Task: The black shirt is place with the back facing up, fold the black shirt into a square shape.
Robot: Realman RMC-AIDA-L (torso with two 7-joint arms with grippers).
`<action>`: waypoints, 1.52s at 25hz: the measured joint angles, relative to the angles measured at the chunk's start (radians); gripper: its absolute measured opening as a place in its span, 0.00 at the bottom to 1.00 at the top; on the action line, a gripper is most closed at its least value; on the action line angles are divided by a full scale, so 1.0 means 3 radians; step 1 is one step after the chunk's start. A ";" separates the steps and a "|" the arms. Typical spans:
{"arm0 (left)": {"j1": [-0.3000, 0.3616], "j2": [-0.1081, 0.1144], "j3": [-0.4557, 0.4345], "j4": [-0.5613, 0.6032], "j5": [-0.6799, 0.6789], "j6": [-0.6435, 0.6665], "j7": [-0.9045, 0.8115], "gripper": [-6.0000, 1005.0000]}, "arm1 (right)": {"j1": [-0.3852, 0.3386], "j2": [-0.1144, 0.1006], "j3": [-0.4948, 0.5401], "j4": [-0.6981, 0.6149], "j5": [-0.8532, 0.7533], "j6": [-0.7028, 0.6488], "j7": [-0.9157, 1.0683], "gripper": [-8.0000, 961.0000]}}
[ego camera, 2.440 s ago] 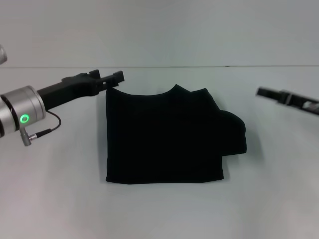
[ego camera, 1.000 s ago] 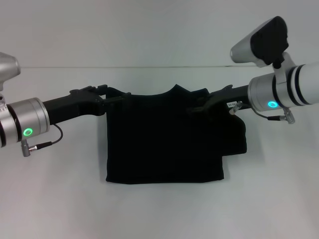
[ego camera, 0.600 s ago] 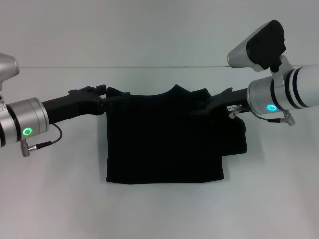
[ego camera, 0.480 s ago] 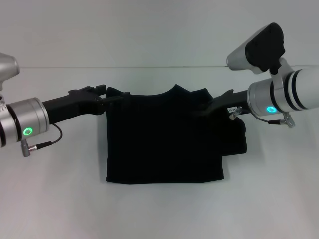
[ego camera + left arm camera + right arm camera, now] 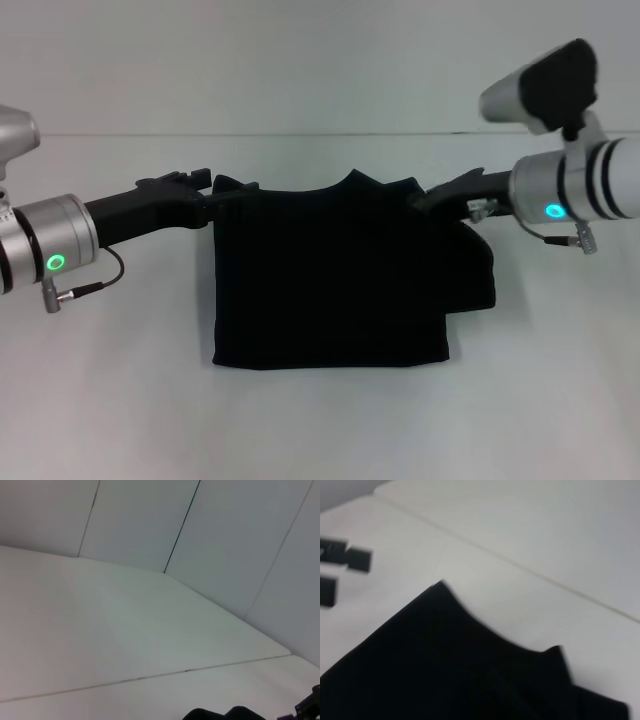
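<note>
Black shirt (image 5: 330,275) lies flat on the white table (image 5: 320,420), roughly at the middle of my head view, already partly folded into a blocky shape. Its neckline points toward the far edge of the table and its straight hem faces me. 1 sleeve bulges out on the right side, so the outline runs a little wider than it is deep. Nothing else sits on the table around it.

From the head camera, my left gripper (image 5: 222,193) reaches in at the shirt's far left corner, touching the cloth; its fingers are spread, not pinching fabric. My right gripper (image 5: 428,200) is at the far right shoulder, just above the sleeve bulge, and its fingers merge with the dark cloth, so I cannot tell their state.

On the left wrist camera I see mostly white table and wall panels, with a small dark hump of the shirt (image 5: 222,714) at the picture's edge.

On the right wrist camera the shirt (image 5: 445,670) fills the near part, its curved neckline visible, and the left gripper (image 5: 340,572) shows farther off, blurred.
</note>
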 joint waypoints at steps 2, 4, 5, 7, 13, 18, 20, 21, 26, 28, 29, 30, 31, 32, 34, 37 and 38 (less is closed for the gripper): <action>0.0007 -0.0003 -0.0002 0.0000 -0.0005 -0.0017 0.0000 0.94 | -0.0051 -0.0005 0.0127 -0.0004 0.0055 0.0049 0.0002 0.03; 0.0009 -0.0004 -0.0005 0.0000 -0.0014 -0.0023 0.0000 0.94 | -0.0115 -0.0019 0.0226 -0.0007 0.0154 0.0105 -0.0011 0.02; 0.0010 -0.0005 -0.0004 0.0000 -0.0014 -0.0025 0.0000 0.94 | -0.0134 -0.0025 0.0250 -0.0009 0.0194 0.0126 -0.0019 0.02; 0.0010 -0.0007 -0.0005 0.0000 -0.0022 -0.0049 0.0000 0.94 | -0.0174 -0.0042 0.0278 -0.0010 0.0300 0.0153 -0.0035 0.02; 0.0011 -0.0010 -0.0005 0.0000 -0.0025 -0.0059 -0.0001 0.94 | -0.0235 -0.0039 0.0283 -0.0011 0.0374 0.0205 -0.0043 0.03; 0.0007 -0.0009 -0.0040 0.0000 -0.0031 -0.0075 -0.0005 0.94 | -0.0298 -0.0007 0.0401 -0.0010 0.0377 0.0284 -0.0030 0.03; 0.0004 -0.0009 -0.0048 0.0000 -0.0038 -0.0079 -0.0005 0.94 | -0.0330 0.0002 0.0486 -0.0006 0.0379 0.0291 -0.0019 0.03; 0.0001 -0.0009 -0.0049 0.0000 -0.0040 -0.0081 -0.0005 0.94 | -0.0347 0.0006 0.0527 -0.0006 0.0381 0.0293 -0.0015 0.03; -0.0010 -0.0009 -0.0050 -0.0005 -0.0045 -0.0096 -0.0005 0.94 | -0.0446 -0.0001 0.0662 -0.0012 0.0610 0.0248 -0.0146 0.03; -0.0012 -0.0009 -0.0050 -0.0005 -0.0060 -0.0131 -0.0005 0.94 | -0.0483 -0.0015 0.0663 -0.0012 0.0749 0.0235 -0.0255 0.08; -0.0013 -0.0009 -0.0050 -0.0006 -0.0085 -0.0171 -0.0008 0.94 | -0.0499 -0.0023 0.0663 -0.0012 0.0807 0.0235 -0.0291 0.12; -0.0013 -0.0009 -0.0050 -0.0008 -0.0103 -0.0204 -0.0016 0.94 | -0.0514 -0.0036 0.0665 -0.0012 0.0860 0.0235 -0.0318 0.16; -0.0017 -0.0009 -0.0050 -0.0009 -0.0116 -0.0255 -0.0047 0.94 | -0.0526 -0.0047 0.0667 -0.0018 0.0906 0.0231 -0.0333 0.21; -0.0024 -0.0009 -0.0049 -0.0011 -0.0130 -0.0343 -0.0113 0.94 | -0.0538 -0.0061 0.0671 -0.0035 0.0946 0.0205 -0.0344 0.25; -0.0048 -0.0003 -0.0036 -0.0026 -0.0134 -0.0522 -0.0337 0.94 | -0.0566 -0.0076 0.0681 -0.0095 0.0986 0.0117 -0.0348 0.31; -0.0115 0.0036 -0.0020 -0.0098 -0.0097 -0.0691 -0.0776 0.94 | -0.0625 -0.0084 0.0719 -0.0261 0.1022 -0.0128 -0.0343 0.39; -0.0150 0.0049 -0.0009 -0.0136 -0.0070 -0.0757 -0.0957 0.94 | -0.0642 -0.0085 0.0739 -0.0321 0.1025 -0.0199 -0.0333 0.41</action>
